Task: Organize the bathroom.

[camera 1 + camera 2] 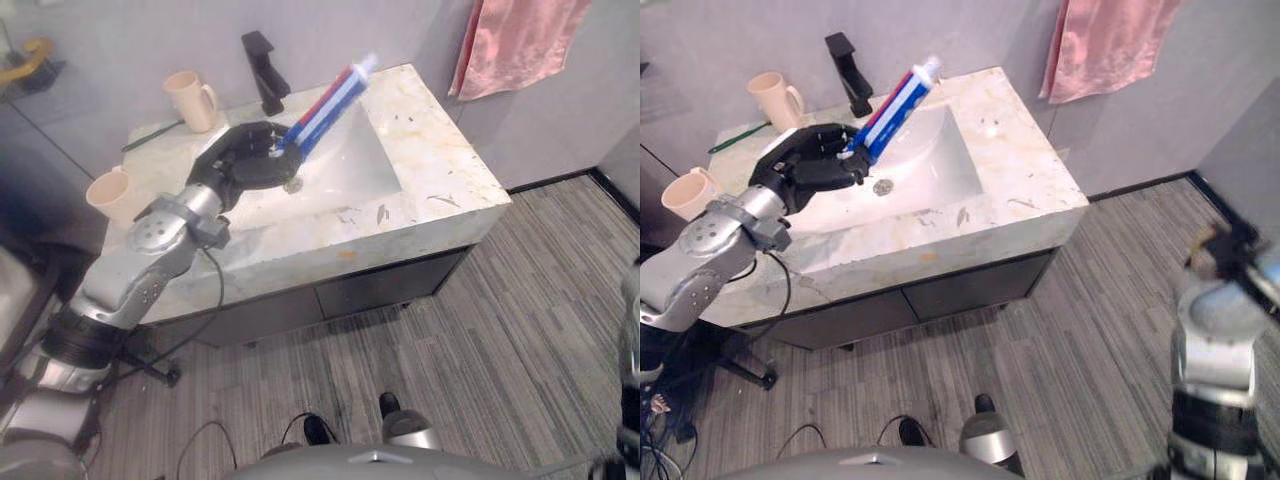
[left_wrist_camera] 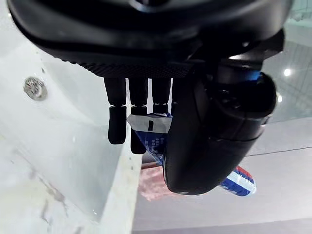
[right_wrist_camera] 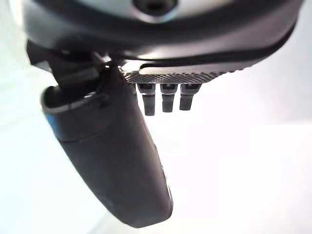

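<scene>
Toothpaste tube (image 1: 327, 105), striped red, white and blue, is gripped at its lower end by the left hand (image 1: 245, 158), whose fingers (image 2: 117, 117) and thumb curl round it. It slants over the sink basin (image 1: 355, 165), cap end raised toward the back wall. Two beige cups (image 1: 193, 98) stand on the marble desk (image 1: 440, 170) left of the black faucet (image 1: 264, 70). The right hand (image 3: 161, 92) seems relaxed, its fingers pointing up nearly straight and holding nothing.

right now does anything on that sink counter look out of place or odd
Not much. The toothpaste tube is off the counter, pinched in the left hand above the basin. A green toothbrush lies loose by the back cup, and the pink towel hangs bunched.
</scene>
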Motion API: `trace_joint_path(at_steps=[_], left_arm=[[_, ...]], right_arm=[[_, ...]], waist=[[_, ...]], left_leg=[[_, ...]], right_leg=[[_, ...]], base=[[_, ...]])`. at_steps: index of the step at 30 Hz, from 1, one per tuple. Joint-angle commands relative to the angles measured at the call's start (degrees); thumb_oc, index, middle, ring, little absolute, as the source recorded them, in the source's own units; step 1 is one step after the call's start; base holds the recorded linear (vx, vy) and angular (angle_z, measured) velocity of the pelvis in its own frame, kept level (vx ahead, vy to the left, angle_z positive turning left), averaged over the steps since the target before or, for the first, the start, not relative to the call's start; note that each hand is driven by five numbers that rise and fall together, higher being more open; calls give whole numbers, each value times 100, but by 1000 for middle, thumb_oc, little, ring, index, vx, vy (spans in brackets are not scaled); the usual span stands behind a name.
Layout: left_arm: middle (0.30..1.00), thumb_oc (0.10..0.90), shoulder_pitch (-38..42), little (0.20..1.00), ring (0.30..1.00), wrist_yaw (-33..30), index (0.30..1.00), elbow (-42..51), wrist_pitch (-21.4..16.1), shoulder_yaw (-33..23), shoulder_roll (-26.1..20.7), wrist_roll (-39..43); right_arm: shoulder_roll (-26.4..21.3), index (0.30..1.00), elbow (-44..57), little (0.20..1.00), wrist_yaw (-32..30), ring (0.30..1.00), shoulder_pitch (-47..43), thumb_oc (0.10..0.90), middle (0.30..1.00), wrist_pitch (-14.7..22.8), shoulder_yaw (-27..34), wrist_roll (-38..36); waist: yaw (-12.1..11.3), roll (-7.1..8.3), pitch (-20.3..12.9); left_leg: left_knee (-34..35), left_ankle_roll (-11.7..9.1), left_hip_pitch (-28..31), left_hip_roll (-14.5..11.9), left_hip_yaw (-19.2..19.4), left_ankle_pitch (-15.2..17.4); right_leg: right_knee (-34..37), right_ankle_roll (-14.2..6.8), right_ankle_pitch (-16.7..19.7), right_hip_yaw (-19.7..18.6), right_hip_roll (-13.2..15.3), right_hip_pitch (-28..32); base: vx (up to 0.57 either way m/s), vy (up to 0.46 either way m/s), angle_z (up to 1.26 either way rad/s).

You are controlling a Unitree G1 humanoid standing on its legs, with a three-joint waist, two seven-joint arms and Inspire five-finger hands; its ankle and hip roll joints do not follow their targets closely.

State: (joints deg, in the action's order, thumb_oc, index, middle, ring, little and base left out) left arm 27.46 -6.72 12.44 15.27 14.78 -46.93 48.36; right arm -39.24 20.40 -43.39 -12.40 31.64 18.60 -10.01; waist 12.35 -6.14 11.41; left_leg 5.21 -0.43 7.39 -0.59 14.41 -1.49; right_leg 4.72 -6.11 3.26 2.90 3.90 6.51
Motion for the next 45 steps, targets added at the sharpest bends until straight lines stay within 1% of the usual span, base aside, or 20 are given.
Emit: trace_joint_path(at_steps=[1, 2, 4, 5, 6, 7, 8, 9, 10, 11, 12, 13, 17, 27, 29, 34, 38, 39, 42, 45], left_arm=[[300, 400, 1403, 300, 300, -312, 300, 91, -692, -426, 137, 442], [300, 400, 1554, 300, 300, -336, 300, 32, -850, -185, 253, 575], [300, 400, 1585, 300, 300, -351, 300, 12, -905, -153, 260, 632], [300, 400, 1668, 300, 300, -349, 300, -44, -1051, -45, 352, 704], [300, 400, 1823, 300, 300, -215, 300, -149, -1188, 91, 489, 985], [300, 400, 1919, 300, 300, -151, 300, -252, -1341, 168, 616, 1088], [300, 400, 1946, 300, 300, -112, 300, -298, -1431, 189, 663, 1117], [300, 400, 2044, 300, 300, 13, 300, -403, -1576, 247, 792, 1164], [300, 400, 2057, 300, 300, 17, 300, -419, -1596, 255, 798, 1156], [300, 400, 2105, 300, 300, 70, 300, -490, -1703, 256, 883, 1082], [300, 400, 2125, 300, 300, 92, 300, -519, -1733, 252, 909, 1071], [300, 400, 2137, 300, 300, 69, 300, -537, -1835, 230, 950, 989], [300, 400, 2126, 300, 300, 28, 300, -513, -1959, 35, 977, 978], [300, 400, 2162, 300, 300, -39, 300, -770, -2028, -43, 898, 589], [300, 400, 2195, 300, 300, -14, 300, -832, -2448, -43, 858, 403], [300, 400, 2299, 300, 300, 8, 300, -721, -2608, -89, 838, 334], [300, 400, 2451, 300, 300, -1, 300, -827, -2498, 58, 890, 220], [300, 400, 2527, 300, 300, 9, 300, -881, -2469, 133, 893, 221], [300, 400, 2586, 300, 300, 0, 300, -941, -2471, 202, 905, 217], [300, 400, 2798, 300, 300, -62, 300, -1133, -2310, 421, 970, 344]], right_arm=[[-335, 900, 16, 900, 2104, 900, -939, 800, 900, -174, -820, -1358], [-177, 900, 8, 900, 2661, 900, -1470, 800, 900, -677, -1543, -1807], [-160, 900, -4, 900, 2736, 900, -1561, 800, 900, -761, -1641, -1842], [-87, 900, -57, 900, 2838, 900, -1792, 800, 900, -989, -1965, -1858], [19, 900, -218, 900, 2900, 900, -2170, 800, 900, -1324, -2436, -2053], [147, 900, -419, 900, 2993, 900, -2397, 800, 900, -1435, -2693, -2384], [203, 900, -511, 900, 3100, 900, -2466, 800, 900, -1481, -2778, -2587], [439, 900, -839, 900, 3308, 900, -2656, 800, 900, -1499, -3031, -3134], [458, 900, -874, 900, 3314, 900, -2678, 800, 900, -1493, -3044, -3165], [650, 900, -1044, 900, 3458, 900, -2713, 800, 900, -1548, -3121, -3532], [738, 900, -1118, 900, 3542, 900, -2721, 800, 900, -1612, -3147, -3704], [876, 900, -1183, 900, 3579, 900, -2676, 800, 900, -1665, -3168, -3706], [1139, 900, -1184, 900, 3796, 900, -2484, 800, 900, -1825, -3138, -3968], [1440, 900, -1051, 900, 3898, 900, -2574, 800, 900, -1898, -3162, -4523], [1482, 900, -967, 900, 3867, 900, -2567, 800, 900, -1896, -3127, -4765], [1556, 900, -773, 900, 3922, 900, -2552, 800, 900, -2001, -3072, -5043], [1620, 900, -839, 900, 3879, 900, -2682, 800, 900, -2230, -3161, -5071], [1618, 900, -905, 900, 3898, 900, -2765, 800, 900, -2291, -3226, -5206], [1635, 900, -957, 900, 3883, 900, -2838, 800, 900, -2306, -3265, -5196], [1678, 900, -1221, 900, 3815, 900, -3224, 800, 900, -2488, -3487, -4963]], waist=[[-464, 124, -597], [-609, 166, -639], [-618, 173, -644], [-692, 199, -668], [-817, 248, -709], [-891, 288, -725], [-918, 304, -731], [-1040, 361, -766], [-1040, 367, -767], [-1093, 401, -780], [-1112, 419, -787], [-1137, 443, -803], [-1176, 480, -856], [-1191, 486, -894], [-1187, 484, -905], [-1150, 474, -919], [-1126, 465, -918], [-1125, 461, -921], [-1125, 459, -914], [-1146, 453, -919]], left_leg=[[-21, -66, 87, 291, -293, 267], [-21, -68, 38, 281, -342, 232], [-21, -68, 26, 281, -356, 227], [-21, -72, -3, 278, -396, 209], [-21, -77, -31, 266, -447, 186], [-21, -85, -53, 258, -495, 174], [-21, -88, -61, 258, -522, 171], [-21, -87, -70, 260, -579, 171], [-21, -87, -72, 262, -588, 171], [-21, -84, -76, 261, -616, 174], [-21, -79, -76, 262, -627, 175], [-21, -75, -79, 258, -637, 175], [-21, -73, -81, 250, -614, 190], [-21, -57, -41, 273, -603, 217], [-21, -55, -34, 278, -608, 226], [-21, -48, -16, 281, -569, 236], [-21, -39, 10, 286, -561, 257], [-21, -40, 20, 282, -546, 258], [-21, -41, 27, 280, -545, 262], [-21, -41, 51, 278, -554, 279]], right_leg=[[-19, 16, -340, 664, -331, 59], [-13, 29, -339, 755, -302, 67], [-13, 32, -343, 773, -298, 65], [-14, 48, -356, 835, -286, 77], [-17, 66, -361, 939, -269, 96], [-16, 77, -368, 1017, -259, 112], [-14, 80, -372, 1052, -255, 121], [-5, 95, -377, 1154, -244, 151], [-4, 96, -379, 1163, -242, 152], [-2, 100, -386, 1206, -241, 169], [0, 106, -390, 1227, -242, 178], [3, 111, -393, 1250, -240, 186], [12, 108, -400, 1270, -241, 193], [13, 109, -401, 1231, -265, 219], [9, 104, -408, 1219, -263, 232], [-6, 97, -399, 1198, -249, 224], [-9, 92, -386, 1161, -258, 222], [-9, 87, -384, 1163, -256, 228], [-13, 88, -381, 1158, -259, 229], [-15, 85, -373, 1165, -254, 249]], base=[[-47, -14, 9], [-49, -15, 11], [-22, -13, 14], [-12, -40, 29], [-16, -75, 39], [-7, -77, 44], [6, -96, 47], [12, -64, 42], [28, -80, 35], [31, -45, 23], [50, -56, 27], [42, -33, 22], [38, -20, 15], [6, 0, 0], [16, 1, -1], [0, 0, 0], [0, 0, 0], [0, 0, 0], [0, 0, 0], [0, 0, 0]])
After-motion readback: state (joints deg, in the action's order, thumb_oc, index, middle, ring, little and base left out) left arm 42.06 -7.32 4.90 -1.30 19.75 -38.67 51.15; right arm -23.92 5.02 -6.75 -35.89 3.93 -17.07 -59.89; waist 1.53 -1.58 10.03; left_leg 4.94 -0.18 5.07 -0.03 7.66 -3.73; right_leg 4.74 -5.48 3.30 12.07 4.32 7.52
